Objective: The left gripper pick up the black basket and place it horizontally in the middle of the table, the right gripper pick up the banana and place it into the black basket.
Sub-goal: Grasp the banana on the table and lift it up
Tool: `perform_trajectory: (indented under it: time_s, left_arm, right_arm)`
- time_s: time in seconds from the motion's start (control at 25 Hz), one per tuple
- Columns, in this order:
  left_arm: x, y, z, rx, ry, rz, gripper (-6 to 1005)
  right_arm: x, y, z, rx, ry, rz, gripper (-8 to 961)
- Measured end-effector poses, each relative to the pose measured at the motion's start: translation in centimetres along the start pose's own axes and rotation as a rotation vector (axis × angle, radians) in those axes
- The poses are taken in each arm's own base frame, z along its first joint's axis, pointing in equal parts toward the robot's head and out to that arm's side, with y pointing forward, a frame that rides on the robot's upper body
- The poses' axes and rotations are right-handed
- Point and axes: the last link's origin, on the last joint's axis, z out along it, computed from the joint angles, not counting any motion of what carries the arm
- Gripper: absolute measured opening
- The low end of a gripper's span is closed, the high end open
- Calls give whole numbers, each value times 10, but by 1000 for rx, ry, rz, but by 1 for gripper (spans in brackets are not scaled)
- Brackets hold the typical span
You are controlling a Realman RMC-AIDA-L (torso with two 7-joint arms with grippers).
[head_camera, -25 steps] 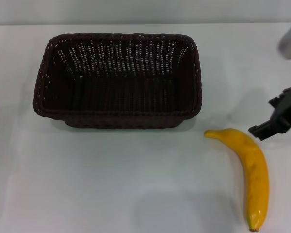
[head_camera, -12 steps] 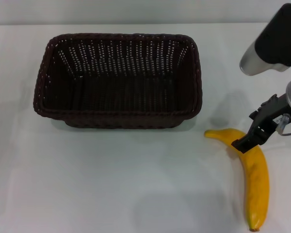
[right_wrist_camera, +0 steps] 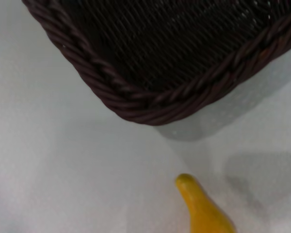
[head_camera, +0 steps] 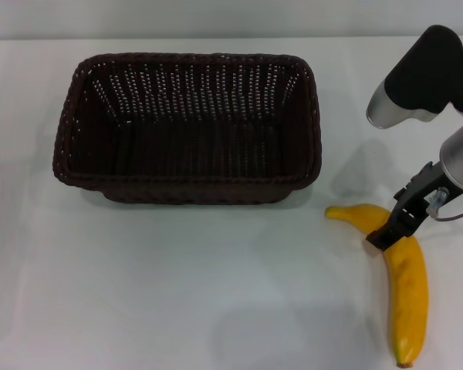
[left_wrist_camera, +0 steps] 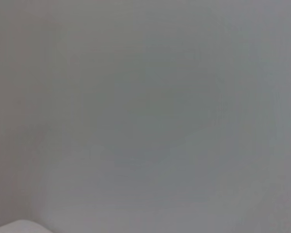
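Observation:
The black basket (head_camera: 189,127) stands upright and lengthwise across the back left of the white table (head_camera: 177,293), empty; a corner of it also shows in the right wrist view (right_wrist_camera: 155,63). The yellow banana (head_camera: 405,281) lies on the table to the basket's right front; its tip shows in the right wrist view (right_wrist_camera: 201,206). My right gripper (head_camera: 386,237) hangs low over the banana's upper end, at or just above its surface. The left gripper is out of view; the left wrist view shows only a plain grey surface.
The bulky black-and-silver segment of my right arm (head_camera: 417,77) hangs over the table's right side, right of the basket. Bare tabletop lies in front of the basket and to its left.
My right arm has come in from the right edge and moved left and down, bringing its gripper from beside the banana to over its upper end. Basket and banana have not moved.

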Motion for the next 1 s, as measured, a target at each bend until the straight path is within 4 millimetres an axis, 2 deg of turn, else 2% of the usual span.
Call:
perform_trajectory:
  time_s: [0.52, 0.72, 0.84, 1.0]
  left_arm:
    - [-1, 2, 0, -8, 0, -8, 772]
    - [-1, 3, 1, -11, -1, -31, 773]
    - [-1, 3, 0, -12, -1, -34, 773]
    - [-2, 3, -1, -13, 0, -35, 773]
  right_arm:
    - [-3, 8, 14, 1, 40, -72, 826]
    - [-3, 6, 14, 6, 35, -70, 630]
    - [-2, 6, 14, 6, 34, -67, 473]
    - [-2, 1, 9, 19, 16, -57, 473]
